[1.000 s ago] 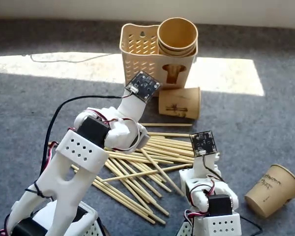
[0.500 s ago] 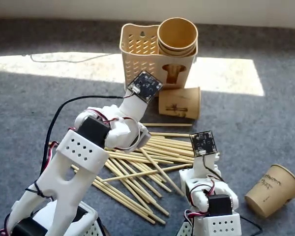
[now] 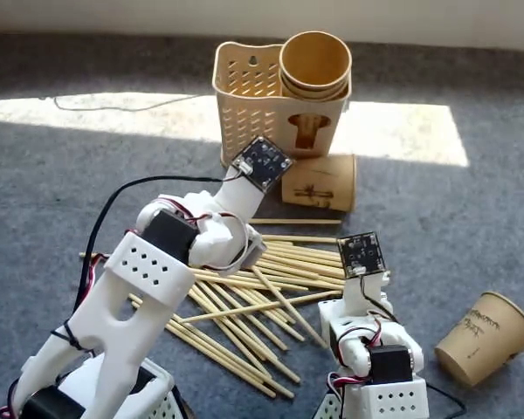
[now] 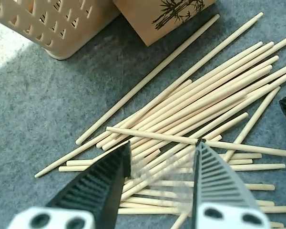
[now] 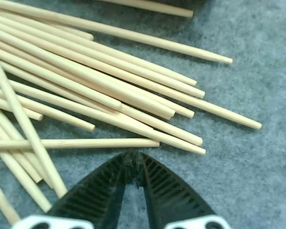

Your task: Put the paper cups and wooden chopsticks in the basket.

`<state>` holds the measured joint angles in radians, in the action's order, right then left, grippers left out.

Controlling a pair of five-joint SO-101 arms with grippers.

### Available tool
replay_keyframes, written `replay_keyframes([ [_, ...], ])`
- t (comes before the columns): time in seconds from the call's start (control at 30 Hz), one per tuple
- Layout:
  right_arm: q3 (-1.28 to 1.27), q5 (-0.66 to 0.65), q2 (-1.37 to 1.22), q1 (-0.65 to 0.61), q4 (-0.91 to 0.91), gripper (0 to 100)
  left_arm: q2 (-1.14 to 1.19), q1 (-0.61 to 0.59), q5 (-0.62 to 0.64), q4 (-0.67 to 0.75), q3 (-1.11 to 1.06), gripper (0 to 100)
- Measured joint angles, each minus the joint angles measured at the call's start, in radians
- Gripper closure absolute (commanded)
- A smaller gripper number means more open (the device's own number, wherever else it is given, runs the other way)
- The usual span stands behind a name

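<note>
— Where do the wooden chopsticks (image 3: 284,275) lie?
— They are scattered in a loose heap on the grey desk (image 3: 52,201), between the two arms and in front of the basket (image 3: 244,87). One stick lies apart from the heap, nearer the basket.
— And the paper cups?
— A stack of cups (image 3: 314,61) stands upright, mouths up, in the right part of the basket. A fallen cup (image 3: 319,182) lies on its side just in front of the basket, close against its base; I cannot tell whether they touch. A far cup (image 3: 485,336) lies tipped over on the desk, well off to the right of the heap.
— How is the left tool (image 4: 162,145)?
— It is a little over half open and holds nothing. It hangs above the end of the heap nearest the basket, and several sticks show in the gap between its jaws.
— And the right tool (image 5: 133,160)?
— It is pressed together and pinches nothing. Its tips are low over the desk, just beside the sticks at the heap's edge.
</note>
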<state>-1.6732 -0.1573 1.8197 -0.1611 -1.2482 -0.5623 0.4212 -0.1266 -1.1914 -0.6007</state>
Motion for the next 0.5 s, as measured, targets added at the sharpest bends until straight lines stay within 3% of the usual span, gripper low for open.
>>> replay_keyframes([
  [0.5,0.0,0.0,0.0,0.0,0.0,98.8,0.0,0.0,-0.002,0.064,-0.072,78],
])
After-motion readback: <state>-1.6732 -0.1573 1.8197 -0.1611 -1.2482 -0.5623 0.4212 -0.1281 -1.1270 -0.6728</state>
